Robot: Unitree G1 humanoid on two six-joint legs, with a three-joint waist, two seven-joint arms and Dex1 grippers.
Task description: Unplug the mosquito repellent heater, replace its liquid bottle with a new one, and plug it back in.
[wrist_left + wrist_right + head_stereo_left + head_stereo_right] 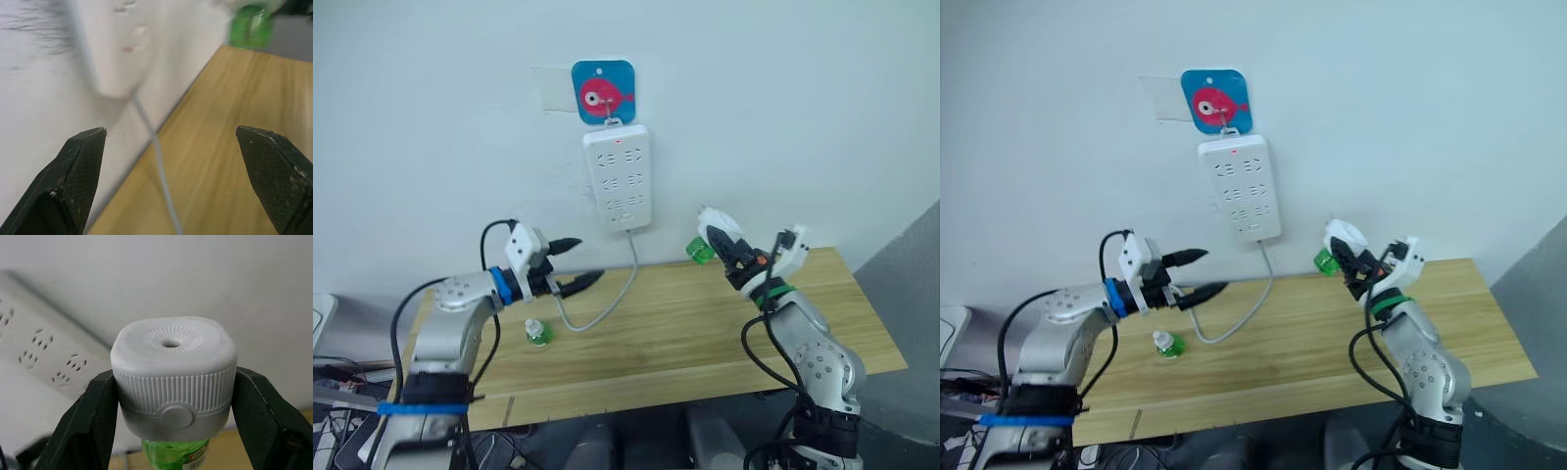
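Two tools are up off the bench [705, 323], and only one has anything in it. Your right tool [171, 396] is clamped on the mosquito repellent heater [173, 377], its black fingers [85, 416] pressing the ribbed band on either side, with a green liquid bottle [175, 453] screwed in underneath. You're holding it in the air near the bench's back edge, apart from the power strip [618, 176] on the wall — so it is unplugged. Your left tool [570, 262] is spread wide and empty, near the back edge on the left side, close to the strip's cable [607, 308].

Risks, as I judge them: the heater is smooth rounded white plastic, and the ribs are all the purchase you have — twist the bottle hard and the body may rotate or pop out of the grip. The second bottle [538, 333], small, green and capped in white, stands alone near the front-left part of the bench (light enough to tip if the left arm brushes it). The grey cable loops loosely across the bench and could snag an open finger. The bench is pale, slick-looking wood, so a dropped bottle would likely roll.
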